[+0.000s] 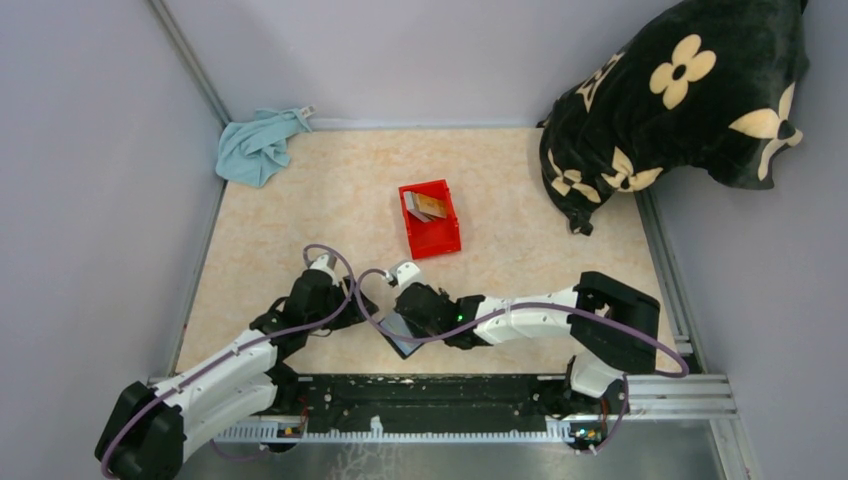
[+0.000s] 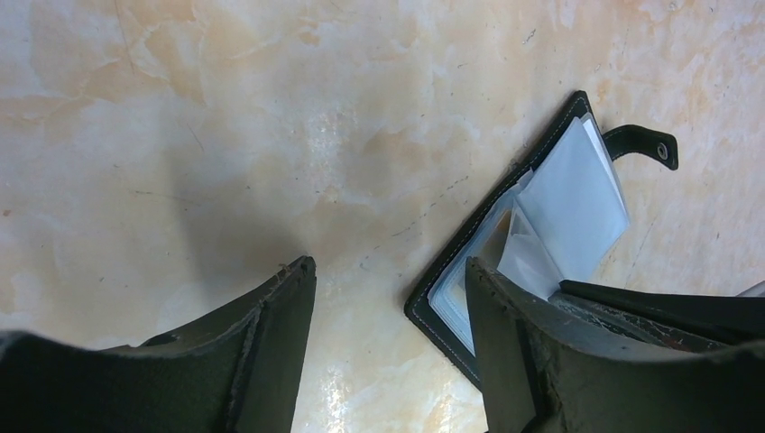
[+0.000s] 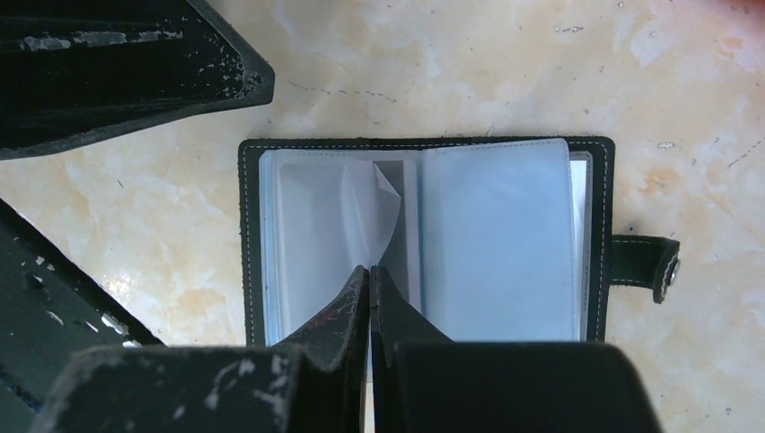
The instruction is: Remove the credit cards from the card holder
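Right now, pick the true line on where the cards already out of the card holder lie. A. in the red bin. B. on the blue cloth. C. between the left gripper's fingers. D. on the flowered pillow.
A: the top view shows the cards lying inside the red bin in the middle of the table, well beyond both arms.

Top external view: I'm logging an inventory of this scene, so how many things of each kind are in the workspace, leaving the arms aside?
Red bin: 1
Stack of cards in the bin: 1 (single cards too small to count)
Card holder, lying open: 1
Blue cloth: 1
Black flowered cushion: 1
Total: 5
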`<action>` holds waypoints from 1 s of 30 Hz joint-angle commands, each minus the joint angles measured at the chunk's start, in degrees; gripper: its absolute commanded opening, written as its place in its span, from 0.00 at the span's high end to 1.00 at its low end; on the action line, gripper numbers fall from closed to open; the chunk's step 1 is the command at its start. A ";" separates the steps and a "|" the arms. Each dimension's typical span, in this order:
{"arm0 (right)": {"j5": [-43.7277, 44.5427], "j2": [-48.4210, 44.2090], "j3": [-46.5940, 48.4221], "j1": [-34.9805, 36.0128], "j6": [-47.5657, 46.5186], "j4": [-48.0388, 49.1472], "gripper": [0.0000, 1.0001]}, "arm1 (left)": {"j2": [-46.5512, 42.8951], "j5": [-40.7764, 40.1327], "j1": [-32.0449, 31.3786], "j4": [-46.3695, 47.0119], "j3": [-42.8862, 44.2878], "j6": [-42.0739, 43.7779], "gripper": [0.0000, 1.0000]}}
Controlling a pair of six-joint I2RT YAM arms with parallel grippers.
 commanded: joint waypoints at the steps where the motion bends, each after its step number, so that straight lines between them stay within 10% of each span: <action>1: 0.10 -2.60 1.36 -0.28 -0.66 0.78 1.00 | 0.57 0.67 -0.12 0.83 -0.12 0.01 0.32; 17: -3.93 -7.29 -4.35 -5.89 2.49 5.12 1.00 | 0.51 7.48 -0.12 3.07 0.24 1.62 0.33; 22: -4.23 -7.37 -5.18 -7.10 3.36 5.73 1.00 | 1.02 12.94 -0.25 7.78 -0.63 0.71 0.53; 25: -4.86 -7.35 -5.60 -7.74 3.70 6.46 1.00 | 1.94 15.39 -0.36 9.87 -0.57 0.12 0.97; 30: -5.68 -7.37 -6.02 -8.40 3.89 7.20 1.00 | 3.11 16.17 -1.03 10.49 0.35 0.65 1.00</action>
